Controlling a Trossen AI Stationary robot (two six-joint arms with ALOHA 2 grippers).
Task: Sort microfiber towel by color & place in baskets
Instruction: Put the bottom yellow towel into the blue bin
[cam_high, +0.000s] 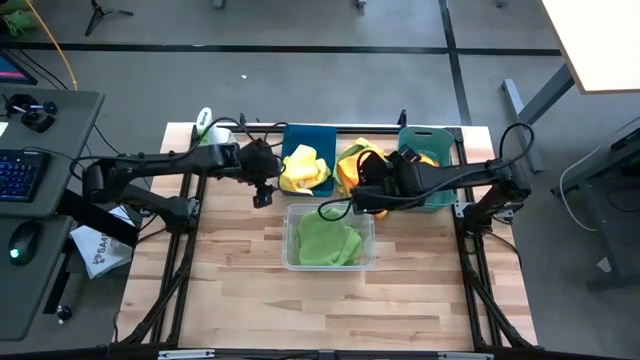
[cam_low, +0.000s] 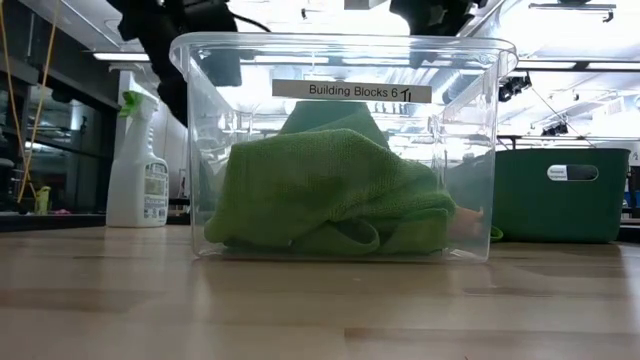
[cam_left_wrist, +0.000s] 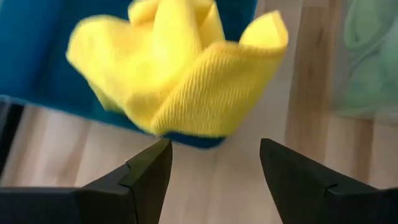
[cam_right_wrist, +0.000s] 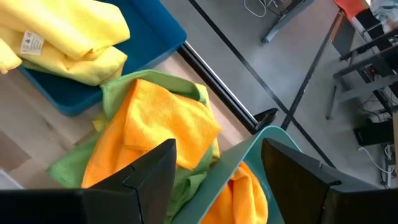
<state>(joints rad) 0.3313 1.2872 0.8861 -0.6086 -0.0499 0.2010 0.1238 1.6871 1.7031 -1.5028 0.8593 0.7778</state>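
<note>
Yellow towels (cam_high: 305, 168) fill the blue basket (cam_high: 308, 133); one (cam_left_wrist: 186, 74) droops over its near rim. A loose heap lies on the table between the blue and teal baskets, an orange towel (cam_right_wrist: 155, 124) on top of a green one (cam_right_wrist: 74, 165). The teal basket (cam_high: 440, 190) holds an orange towel (cam_right_wrist: 245, 193). Green towels (cam_low: 330, 195) lie in the clear basket (cam_high: 292, 240). My left gripper (cam_left_wrist: 214, 146) is open, just left of the blue basket's left edge. My right gripper (cam_right_wrist: 217, 146) is open above the heap, beside the teal basket's rim (cam_right_wrist: 233, 162).
A white spray bottle (cam_low: 140, 170) stands at the table's far left, behind the left arm. The clear basket sits nearer than the other two. Bare wooden tabletop (cam_high: 240, 290) spreads toward the near edge.
</note>
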